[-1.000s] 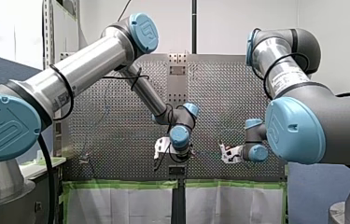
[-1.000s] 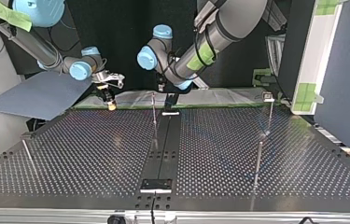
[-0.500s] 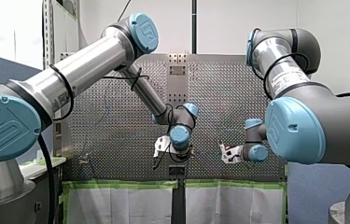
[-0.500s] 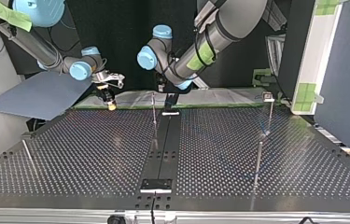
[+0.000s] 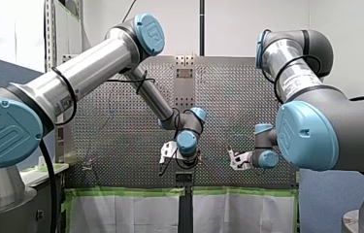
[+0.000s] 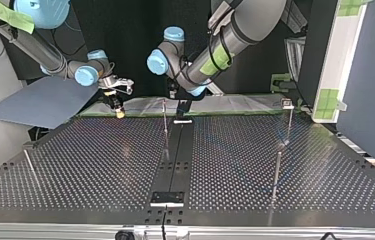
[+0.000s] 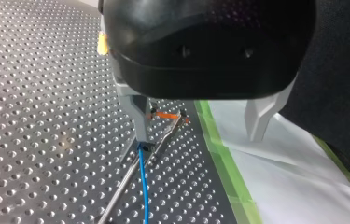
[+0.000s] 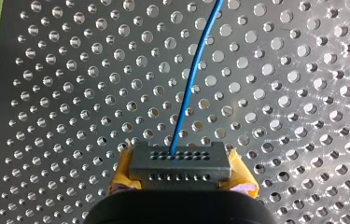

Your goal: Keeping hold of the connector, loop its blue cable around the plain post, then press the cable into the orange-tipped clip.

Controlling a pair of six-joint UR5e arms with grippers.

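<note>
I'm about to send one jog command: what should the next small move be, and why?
Probably ease my left tool ahead, pressing the blue cable toward the orange-tipped clip: it is open, with one finger at the cable beside the clip. My right tool is shut on the connector; keep it so. I can't tell whether the cable is seated.

table point(image 6: 100, 165): perforated metal (dark centre strip point(image 6: 181, 145)) | on it — thin posts point(image 6: 276, 172), upright | edge — green tape point(image 7: 219, 154)
</note>
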